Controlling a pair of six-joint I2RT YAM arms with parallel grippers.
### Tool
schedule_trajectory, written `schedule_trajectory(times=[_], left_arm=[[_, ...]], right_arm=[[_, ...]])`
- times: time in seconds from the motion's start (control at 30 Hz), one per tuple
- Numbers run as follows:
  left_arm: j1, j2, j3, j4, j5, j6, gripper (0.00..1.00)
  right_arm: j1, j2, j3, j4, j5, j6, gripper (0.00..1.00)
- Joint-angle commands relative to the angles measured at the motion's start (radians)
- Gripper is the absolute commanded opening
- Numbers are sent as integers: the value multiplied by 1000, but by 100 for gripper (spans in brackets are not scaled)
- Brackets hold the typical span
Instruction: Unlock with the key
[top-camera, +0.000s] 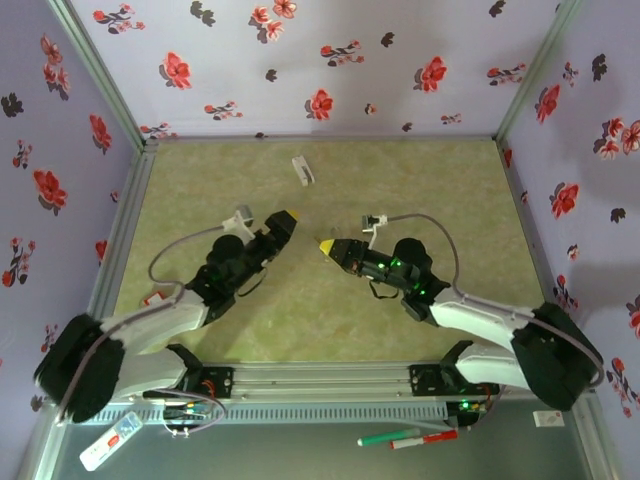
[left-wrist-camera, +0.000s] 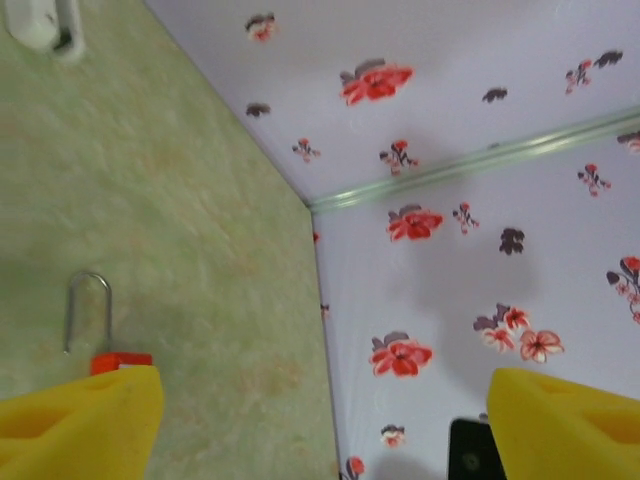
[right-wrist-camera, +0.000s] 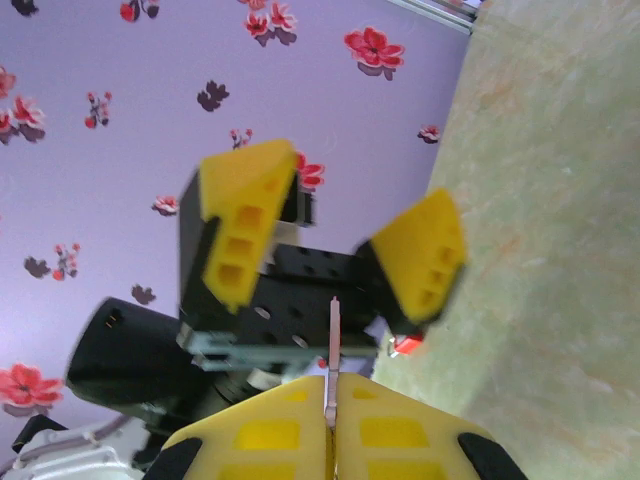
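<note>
A padlock with a red body (left-wrist-camera: 121, 361) and a steel shackle (left-wrist-camera: 88, 308) is partly hidden by one yellow finger (left-wrist-camera: 80, 420) of my left gripper (left-wrist-camera: 325, 405). That gripper is open, its jaws wide apart with nothing between them. The thin metal key (right-wrist-camera: 333, 340) stands edge-on, pinched in my shut right gripper (right-wrist-camera: 333, 400), and its blade points at the left gripper. A corner of the red padlock (right-wrist-camera: 405, 345) peeks out under the left gripper's finger (right-wrist-camera: 420, 258). In the top view the left gripper (top-camera: 285, 222) and the right gripper (top-camera: 327, 247) face each other mid-table, a short gap apart.
A small white object (top-camera: 302, 168) lies on the green mat (top-camera: 430, 190) toward the back; it also lies at the corner of the left wrist view (left-wrist-camera: 40, 25). Flowered walls (top-camera: 300, 60) close in three sides. Markers (top-camera: 405, 438) and a white item (top-camera: 110, 440) lie beyond the front rail.
</note>
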Motion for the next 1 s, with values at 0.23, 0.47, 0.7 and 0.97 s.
schedule_trajectory(times=[0.23,0.47,0.7,0.97], left_arm=[[194,-225,245,-1116,-188,243,96],[439,-338,216,-1315,-237,70,100],[604,-260,193,-1450,-320,-315,100],[757,-80,228,-1444,-429,-510,100]], right_arm=[[-2,-147,173,-668,47,-325,0],[-36,-153,188,-732,-5,-359,0],[-68,-213,161,-764,-30,-358,0],[-74,-242,136,-796,-25,-331,0]])
